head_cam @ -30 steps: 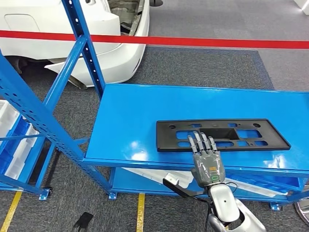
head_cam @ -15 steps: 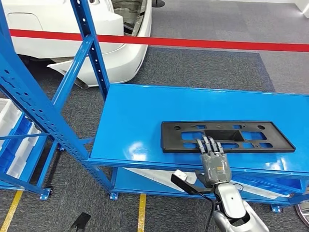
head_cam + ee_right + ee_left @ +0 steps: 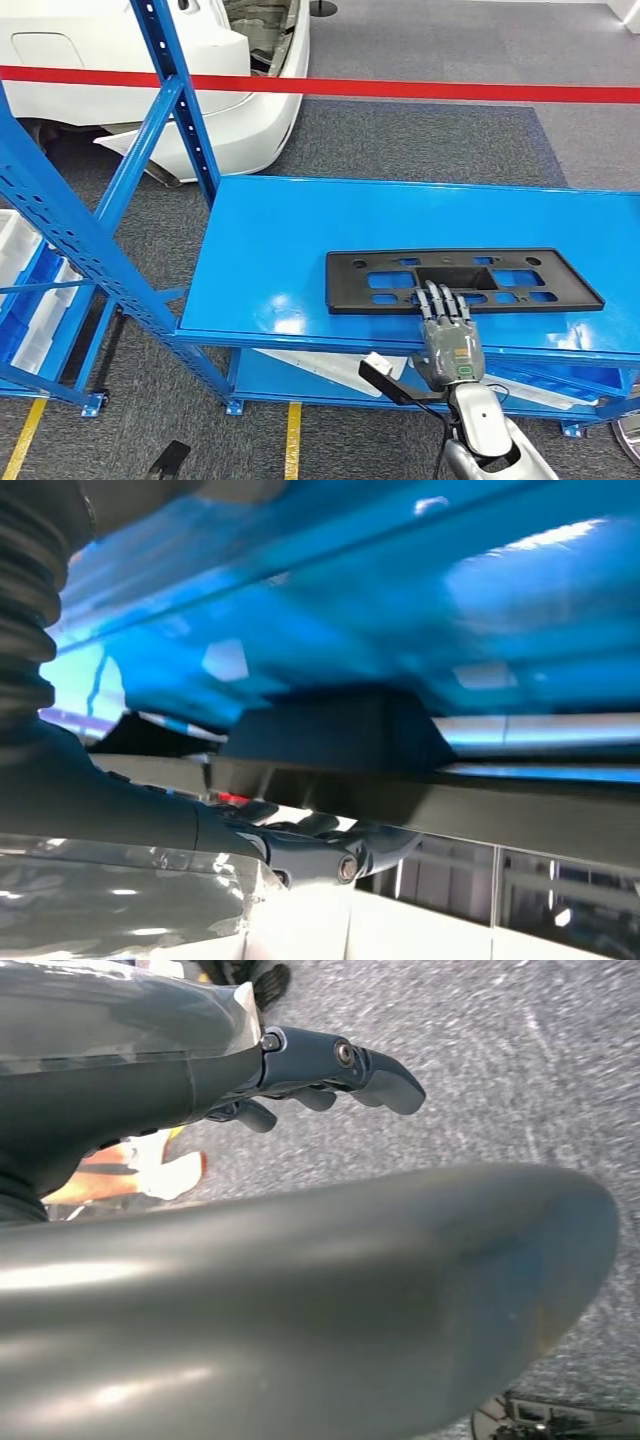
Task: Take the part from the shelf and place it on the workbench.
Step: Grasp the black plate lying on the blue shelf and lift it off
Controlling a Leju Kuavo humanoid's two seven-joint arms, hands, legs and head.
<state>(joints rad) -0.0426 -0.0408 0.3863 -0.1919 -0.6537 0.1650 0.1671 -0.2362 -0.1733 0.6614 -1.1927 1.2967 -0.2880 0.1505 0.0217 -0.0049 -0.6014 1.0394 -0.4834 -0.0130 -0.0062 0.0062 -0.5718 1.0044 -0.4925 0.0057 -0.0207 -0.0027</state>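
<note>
A long black plastic part [image 3: 462, 281] with rectangular cut-outs lies flat on the blue shelf [image 3: 302, 250], close to its near edge. The robot's right hand [image 3: 447, 335] reaches up from below that edge; its fingertips [image 3: 438, 296] rest, straight and side by side, on the part's near rim, and the thumb juts out to the side, away from the part. Whether the fingers press down or merely touch cannot be told. A small green-and-orange label on the back of the hand is too small to read. The right wrist view is blurred: the part [image 3: 332, 735] shows as a dark slab just beyond the dark fingers [image 3: 332, 850]. The left hand [image 3: 317, 1070] hangs over grey carpet, fingers loosely curled, nothing in them. Beyond the fingertips, past the shelf, runs a red barrier tape [image 3: 377, 87], which cuts across a white car [image 3: 226, 110]. A blue shelf frame [image 3: 90, 230] stands well to the thumb's side.
</note>
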